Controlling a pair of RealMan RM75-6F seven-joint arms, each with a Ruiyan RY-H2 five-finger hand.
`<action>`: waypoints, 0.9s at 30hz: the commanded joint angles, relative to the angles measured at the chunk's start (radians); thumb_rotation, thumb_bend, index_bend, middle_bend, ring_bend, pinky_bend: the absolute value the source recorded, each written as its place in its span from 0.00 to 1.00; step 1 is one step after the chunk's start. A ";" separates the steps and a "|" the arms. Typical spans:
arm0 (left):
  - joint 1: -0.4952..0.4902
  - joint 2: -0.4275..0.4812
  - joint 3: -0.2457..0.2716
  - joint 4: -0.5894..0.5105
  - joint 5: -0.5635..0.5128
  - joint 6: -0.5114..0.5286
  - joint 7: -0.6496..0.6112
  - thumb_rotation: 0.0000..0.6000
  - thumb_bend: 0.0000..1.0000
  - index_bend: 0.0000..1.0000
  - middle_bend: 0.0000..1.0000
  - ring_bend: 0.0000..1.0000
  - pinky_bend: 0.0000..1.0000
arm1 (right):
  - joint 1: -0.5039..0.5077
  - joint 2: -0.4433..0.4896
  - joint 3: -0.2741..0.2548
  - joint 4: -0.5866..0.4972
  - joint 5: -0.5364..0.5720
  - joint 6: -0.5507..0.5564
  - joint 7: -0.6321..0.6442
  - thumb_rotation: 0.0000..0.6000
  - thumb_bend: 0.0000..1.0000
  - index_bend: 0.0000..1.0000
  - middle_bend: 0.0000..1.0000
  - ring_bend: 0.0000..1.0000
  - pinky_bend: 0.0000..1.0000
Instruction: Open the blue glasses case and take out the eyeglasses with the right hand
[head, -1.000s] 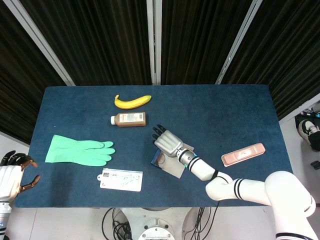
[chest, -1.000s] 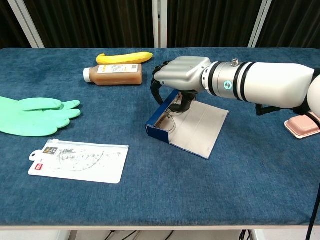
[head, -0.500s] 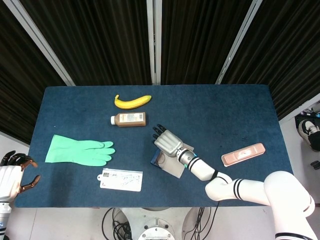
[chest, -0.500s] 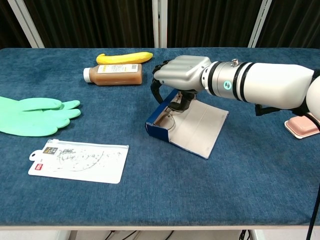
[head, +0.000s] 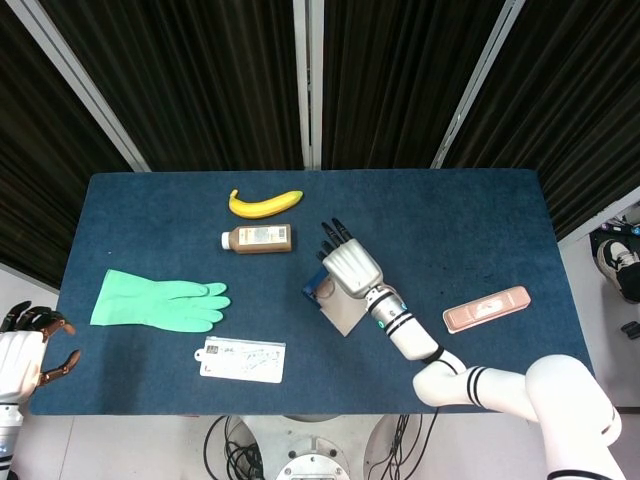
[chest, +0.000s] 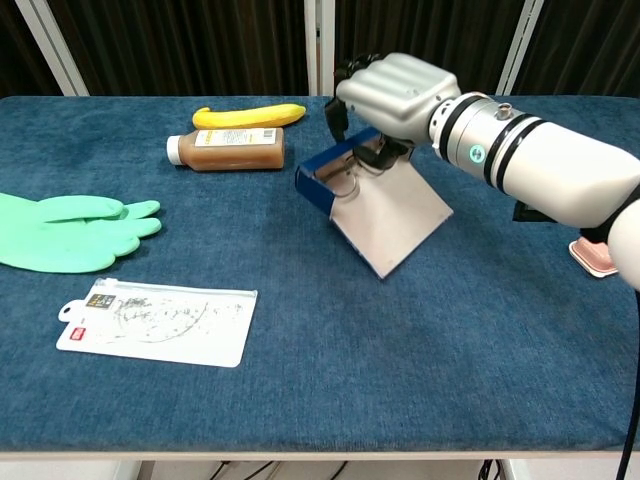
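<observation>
On the blue worktop (chest: 420, 350) the task looks partly done: the blue glasses case (chest: 322, 183) is open, its pale flap (chest: 388, 217) hanging down with the lower corner touching or nearly touching the cloth, while the blue body of the case is lifted and tilted under the right hand (chest: 395, 92). The eyeglasses (chest: 345, 178) are not yet free — a thin wire frame shows at the case's open mouth, just below the curled fingers (chest: 372, 152), and seems to be inside the case or snagged on it. The right hand's fingers are curled down over the mouth of the case and appear to have hold of the case edge, with the glasses loose inside; the exact grip is hard to make out, since the palm covers the contact in the head view and the fingers are dark and bunched in the chest view. What is left, as I judge it, is to draw the glasses clear and let the case settle. The left hand (head: 22, 352) shows only at the lower left corner of the head view, off the worktop, fingers loosely curled and holding nothing that I can see.
</observation>
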 joint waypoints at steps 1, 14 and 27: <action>0.000 0.000 0.000 0.000 0.000 0.000 0.000 1.00 0.24 0.47 0.37 0.23 0.14 | -0.035 -0.076 0.010 0.099 -0.059 0.103 -0.028 1.00 0.47 0.70 0.34 0.01 0.00; 0.000 0.001 0.001 0.000 0.001 0.000 -0.004 1.00 0.24 0.47 0.37 0.23 0.14 | -0.058 -0.150 0.047 0.201 -0.070 0.091 -0.069 1.00 0.47 0.73 0.36 0.04 0.00; -0.001 0.001 0.000 0.001 0.000 -0.002 -0.003 1.00 0.24 0.47 0.37 0.23 0.14 | -0.074 0.005 0.125 -0.083 0.132 -0.055 -0.216 1.00 0.31 0.03 0.16 0.00 0.00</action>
